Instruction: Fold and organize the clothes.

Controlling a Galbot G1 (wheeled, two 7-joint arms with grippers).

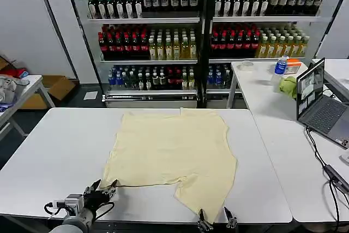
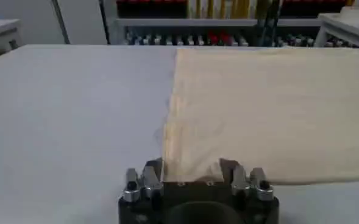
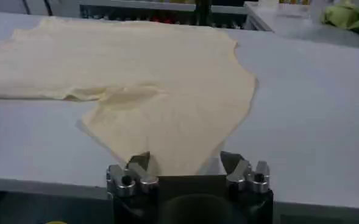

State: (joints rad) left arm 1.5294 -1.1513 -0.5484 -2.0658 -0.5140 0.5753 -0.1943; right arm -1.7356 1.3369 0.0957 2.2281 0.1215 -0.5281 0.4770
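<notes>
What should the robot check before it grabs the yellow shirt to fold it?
1. T-shirt lying spread on the white table: ok.
2. Left gripper at the shirt's near left corner, jaws open around the edge: ok.
3. Right gripper at the shirt's near right tip, jaws open: ok.
4. Cloth actually between the fingers: looks so in both wrist views, ok.
5. Shirt fully flat: not ok, a crease sits near the front edge.
6. Laptop on the next table well away from the shirt: ok.

The left pincer (image 1: 107, 187) is sitting low at the near desk edge, fingers spread apart. The right pincer (image 1: 217, 219) is likewise sitting low, fingers apart.
</notes>
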